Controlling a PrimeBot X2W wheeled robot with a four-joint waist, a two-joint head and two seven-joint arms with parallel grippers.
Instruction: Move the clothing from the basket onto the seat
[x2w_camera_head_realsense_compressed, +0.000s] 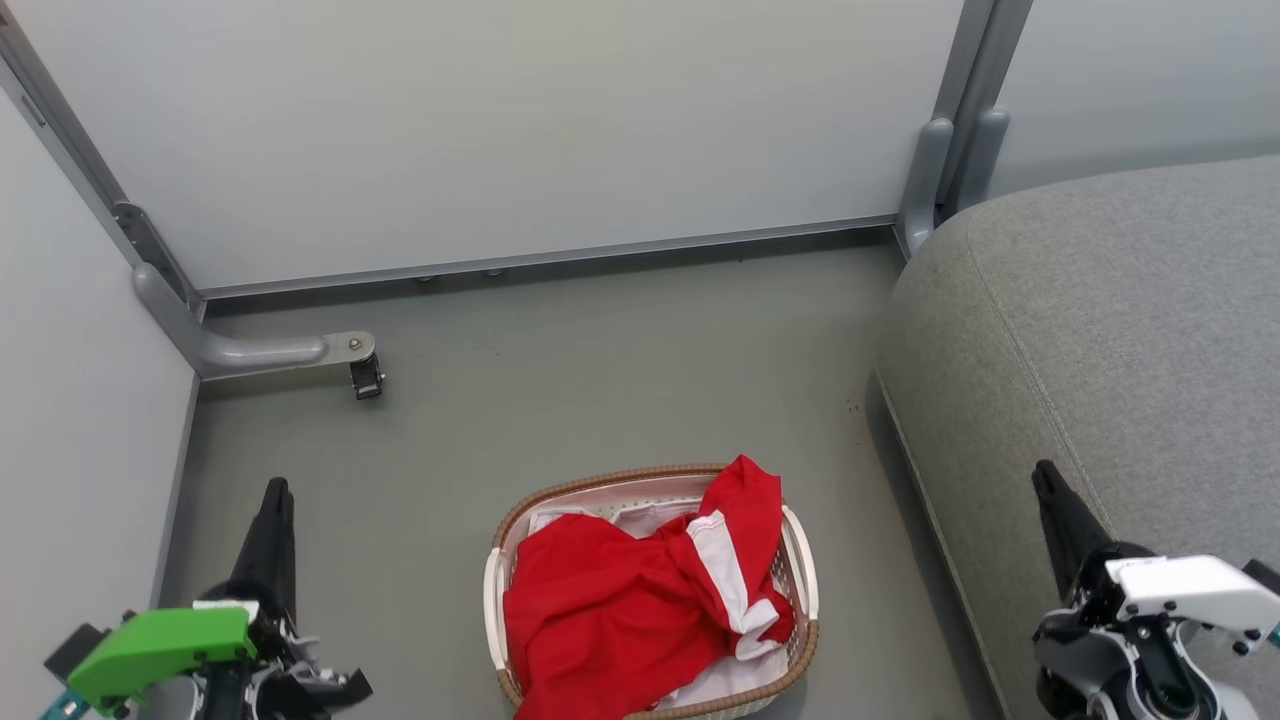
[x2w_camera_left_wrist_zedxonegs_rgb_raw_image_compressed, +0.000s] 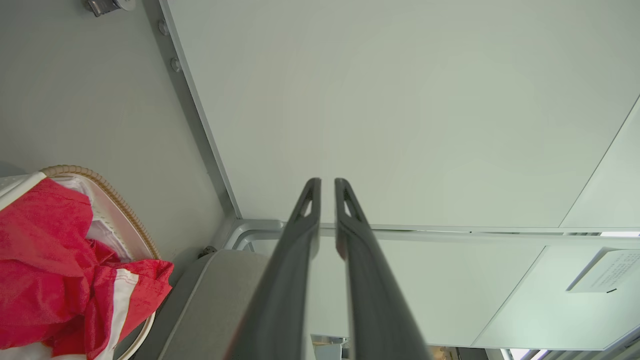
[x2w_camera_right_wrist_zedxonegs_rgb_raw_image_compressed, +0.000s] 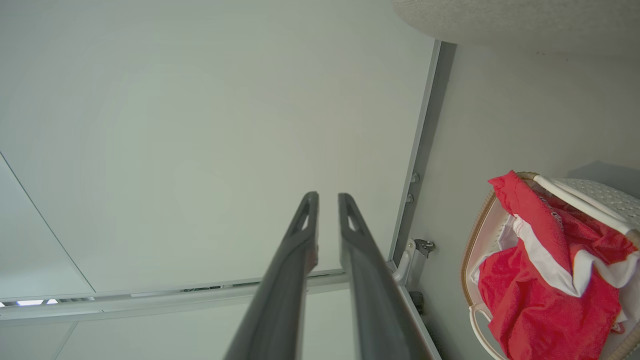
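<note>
- grey floor (x2w_camera_head_realsense_compressed: 600, 380) boxed in by pale panel walls (x2w_camera_head_realsense_compressed: 500, 130).
- the basket (x2w_camera_head_realsense_compressed: 497, 590) sits on the floor, near the grey seat (x2w_camera_head_realsense_compressed: 1100, 330) to the right.
- red clothing (x2w_camera_head_realsense_compressed: 610, 610) lies heaped in the basket over a white cloth (x2w_camera_head_realsense_compressed: 640, 517), one corner rising past the far rim.
- left gripper (x2w_camera_head_realsense_compressed: 275, 495) hangs left of the basket, fingers nearly together, empty.
- right gripper (x2w_camera_head_realsense_compressed: 1045, 480) hangs over the seat's edge, clenched on nothing.

Between the left gripper (x2w_camera_head_realsense_compressed: 275, 487) and the right gripper (x2w_camera_head_realsense_compressed: 1042, 470), the basket (x2w_camera_head_realsense_compressed: 600, 480) has its near rim cut by the head view's bottom edge. The clothing (x2w_camera_head_realsense_compressed: 610, 600) hides most of the white cloth (x2w_camera_head_realsense_compressed: 620, 520) under it. The seat (x2w_camera_head_realsense_compressed: 1100, 330), beside the right gripper, runs off the right edge. Right of the left gripper's fingers, a wall label (x2w_camera_left_wrist_zedxonegs_rgb_raw_image_compressed: 607, 270) bears print too small to read.
</note>
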